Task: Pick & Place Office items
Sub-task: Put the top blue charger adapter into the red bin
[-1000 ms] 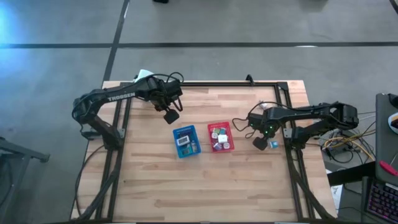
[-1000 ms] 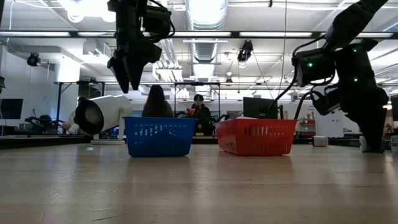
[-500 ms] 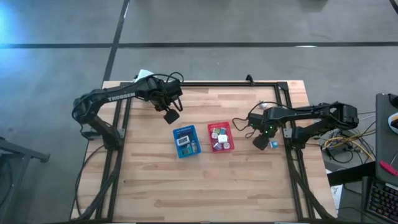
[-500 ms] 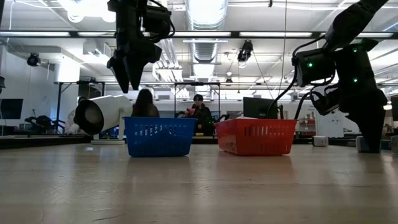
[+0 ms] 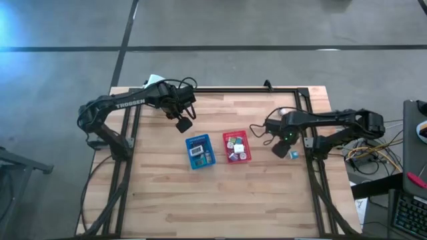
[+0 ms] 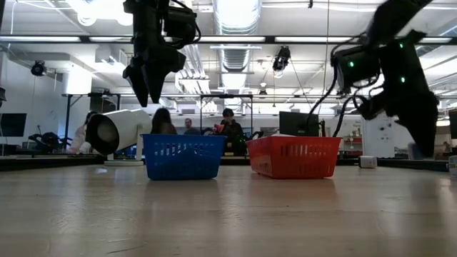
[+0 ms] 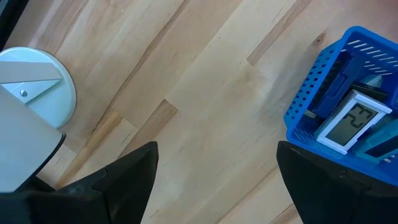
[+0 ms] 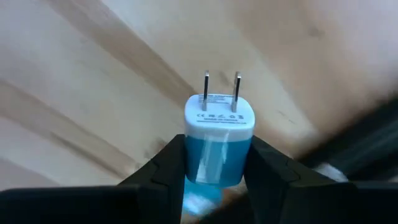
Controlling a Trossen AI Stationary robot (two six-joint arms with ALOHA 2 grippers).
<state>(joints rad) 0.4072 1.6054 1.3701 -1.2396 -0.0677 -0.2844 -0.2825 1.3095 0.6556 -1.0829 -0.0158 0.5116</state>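
Right gripper (image 8: 217,165) — closed on a small teal-and-white plug adapter (image 8: 219,140), its two dark fingers (image 8: 165,168) pinching the teal body from either side while the white face with two metal prongs points away from the wrist. In the overhead view this gripper (image 5: 280,151) sits near the table's right rail, with the red basket (image 5: 237,147) beside it toward the table's middle; a small teal item (image 5: 293,155) lies just outside it, next to the rail. Left gripper (image 5: 183,124) — fingers spread wide and holding nothing, raised above bare wood. Ahead of it and to one side stands the blue basket (image 7: 329,124), which holds a white-framed display piece (image 7: 351,121); to its other side lies the white mug (image 7: 34,118), tipped on its side. Other small office items (image 5: 235,148) rest inside the red basket.
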